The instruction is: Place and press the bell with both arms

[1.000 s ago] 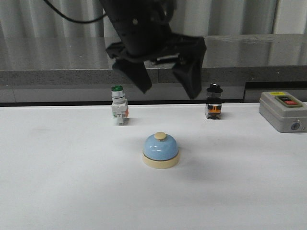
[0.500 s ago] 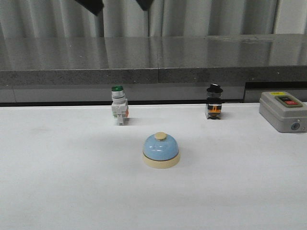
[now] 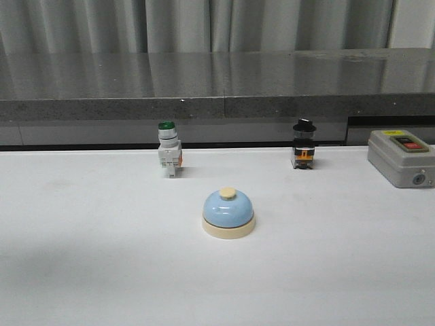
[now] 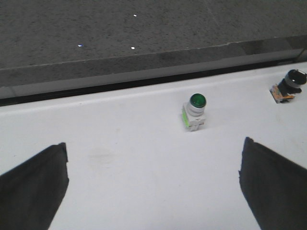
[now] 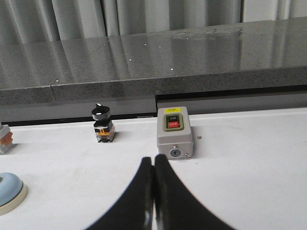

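Note:
The light-blue bell [image 3: 228,212] with its cream base and button stands upright near the middle of the white table; its edge also shows in the right wrist view [image 5: 8,190]. No arm appears in the front view. My left gripper [image 4: 153,179] is open wide above bare table, with nothing between its fingers [image 4: 33,189]. My right gripper [image 5: 153,163] is shut with its fingertips pressed together and holds nothing; it hovers over the table to the right of the bell.
A green-capped white switch [image 3: 168,158] stands behind the bell to the left, a black-capped switch [image 3: 303,145] to the right. A grey on/off box [image 3: 401,157] sits at the far right. A dark stone ledge [image 3: 217,88] runs along the table's back.
The black gripper that hung above the bell one second ago rose and left the front view through its top-left. The bell and switches have not moved.

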